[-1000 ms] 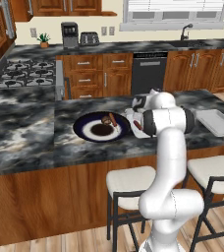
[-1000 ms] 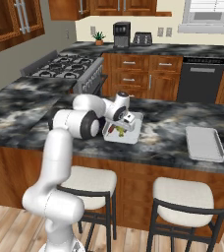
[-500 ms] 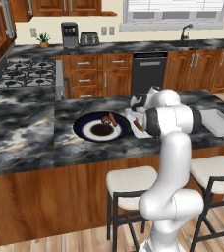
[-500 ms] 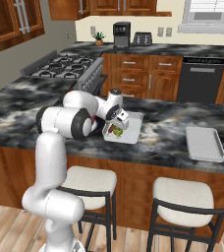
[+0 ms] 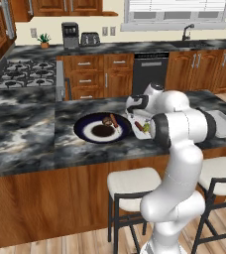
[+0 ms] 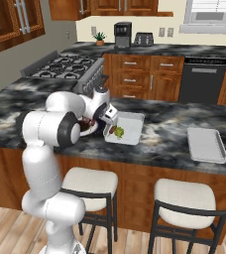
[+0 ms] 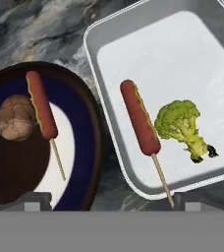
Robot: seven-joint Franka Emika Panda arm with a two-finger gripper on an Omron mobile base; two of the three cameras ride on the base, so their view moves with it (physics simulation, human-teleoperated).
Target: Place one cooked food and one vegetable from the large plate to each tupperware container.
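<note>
The large plate [image 7: 84, 118] has a navy rim and carries a corn dog [image 7: 41, 104] on a stick and a brown potato [image 7: 16, 117]. To its right lies a pale tupperware container [image 7: 148, 44] holding a second corn dog [image 7: 139, 118] and a broccoli floret [image 7: 179, 123]. My gripper [image 7: 113, 201] hangs open above the gap between plate and container, holding nothing. From the right base, the gripper [image 6: 109, 121] sits over the container's [image 6: 131, 124] left edge, with the broccoli [image 6: 119, 132] just beside it. The other tupperware container [image 6: 206, 145] lies bare, far to the right.
The plate [image 5: 102, 128] sits mid-counter on the dark marble island, with the arm's elbow bulking beside it. Two stools stand below the counter's front edge. A stove, a coffee maker and a toaster are on the far counter.
The jaws have opened wide and the broccoli now lies free in the container. The hand has drifted slightly toward the plate, and the elbow has swung back, away from the plate.
</note>
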